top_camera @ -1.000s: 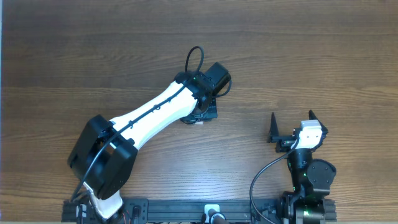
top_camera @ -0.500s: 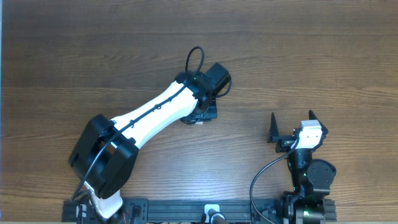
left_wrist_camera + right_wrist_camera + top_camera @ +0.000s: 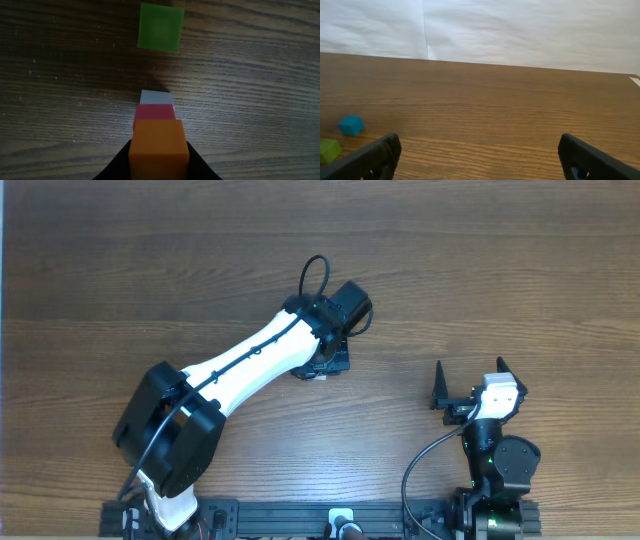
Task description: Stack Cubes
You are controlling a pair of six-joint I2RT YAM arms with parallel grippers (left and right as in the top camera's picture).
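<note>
Wood-grain table (image 3: 150, 260) spreads dark brown under both arms, and the right wrist view shows a white backdrop (image 3: 520, 30) behind its far edge. From its base at the lower left, the left arm (image 3: 250, 360) reaches diagonally toward the middle of the table, where the left gripper (image 3: 325, 363) points down at the surface. In the left wrist view, that gripper's dark fingers (image 3: 116, 167) press against both sides of the orange cube (image 3: 159, 147), clamping it. Directly past the orange cube and in line with it are a red cube (image 3: 154, 112) and then a pale grey cube (image 3: 155, 96). Each is partly covered by the one nearer the camera, so the three read as a column with orange on top. Whether the orange cube rests on the red one or sits just above it cannot be told. A green cube (image 3: 161, 27) lies flat on the wood, apart from the column and beyond it. The right arm (image 3: 495, 450) is folded near its base at the lower right. The right gripper (image 3: 468, 385) has its two fingers spread wide with nothing between them. Its wrist view also shows a blue cube (image 3: 351, 125) on the table, with the green cube just beside it.
</note>
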